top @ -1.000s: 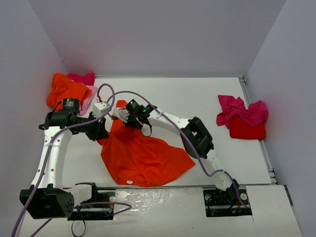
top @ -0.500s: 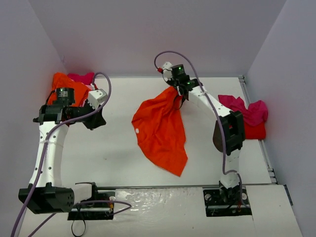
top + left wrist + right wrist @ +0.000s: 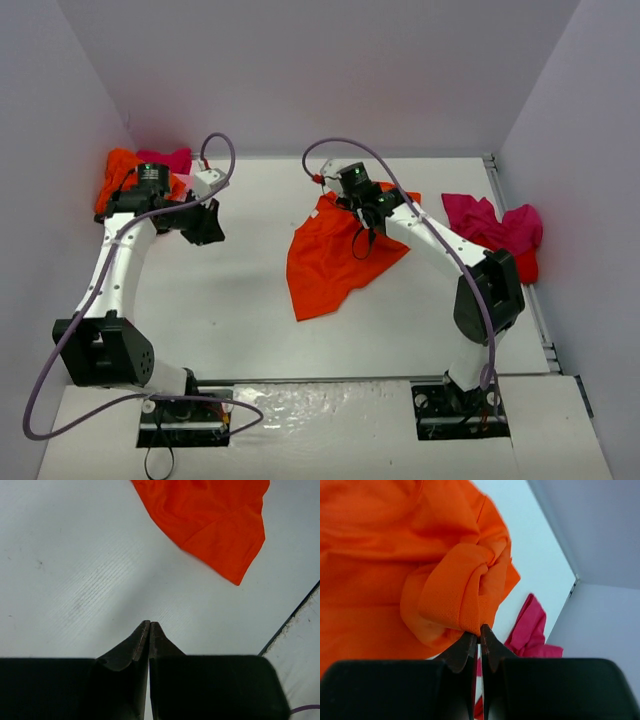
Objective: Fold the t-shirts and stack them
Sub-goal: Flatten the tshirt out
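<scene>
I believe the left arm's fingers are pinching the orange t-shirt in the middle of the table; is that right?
Not quite. It is the right arm's fingers, not the left's, that are pinching the orange t-shirt in the middle of the table, as the right wrist view shows. The left arm's fingers are shut on nothing.

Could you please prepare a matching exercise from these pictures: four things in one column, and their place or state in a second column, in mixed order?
Column one
1. left gripper
2. right gripper
3. crumpled magenta-pink cloth t-shirt
4. heap of orange and pink cloth t-shirts

Column two
A. by the right edge of the white table
B. shut on the bright orange cloth t-shirt
C. in the far left corner
D. shut, holding nothing

Pairs: 1-D, 2-B, 3-A, 4-C
</scene>
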